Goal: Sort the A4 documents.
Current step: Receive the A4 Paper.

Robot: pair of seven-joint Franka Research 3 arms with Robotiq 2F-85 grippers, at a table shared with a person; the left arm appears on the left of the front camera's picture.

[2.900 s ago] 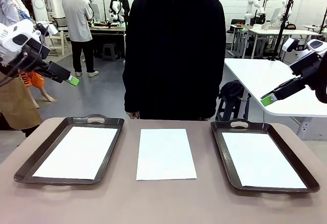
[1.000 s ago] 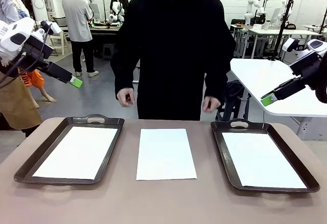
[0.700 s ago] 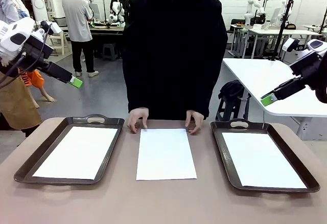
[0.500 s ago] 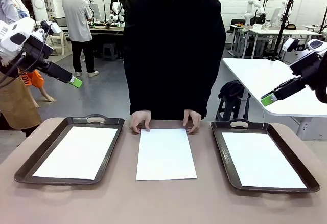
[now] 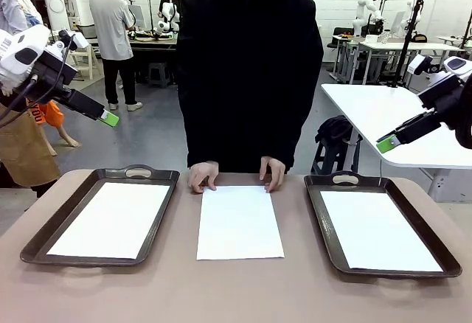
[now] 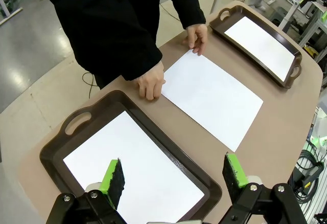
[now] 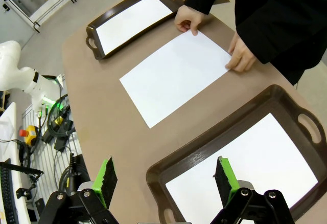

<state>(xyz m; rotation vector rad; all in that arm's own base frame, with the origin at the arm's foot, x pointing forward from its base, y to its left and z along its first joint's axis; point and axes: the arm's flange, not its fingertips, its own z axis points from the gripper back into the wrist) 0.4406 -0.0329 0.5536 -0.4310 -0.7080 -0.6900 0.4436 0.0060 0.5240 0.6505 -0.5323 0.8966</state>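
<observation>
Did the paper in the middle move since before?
No. The middle paper lies just where it did, between the left tray and the right tray. Only the person's hands have come to its far corners.

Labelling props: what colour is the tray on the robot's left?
Dark brown; the tray shows best in the front view.

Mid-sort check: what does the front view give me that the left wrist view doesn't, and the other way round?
Front view: the left gripper and right gripper held high off the table at either side, with the person standing at the far edge. Left wrist view: open jaws seen from above over the left tray, and cables on the floor. Both: the right tray, a left sheet and right sheet in the trays, the middle sheet on the table, and the person's hands at its far corners.
</observation>
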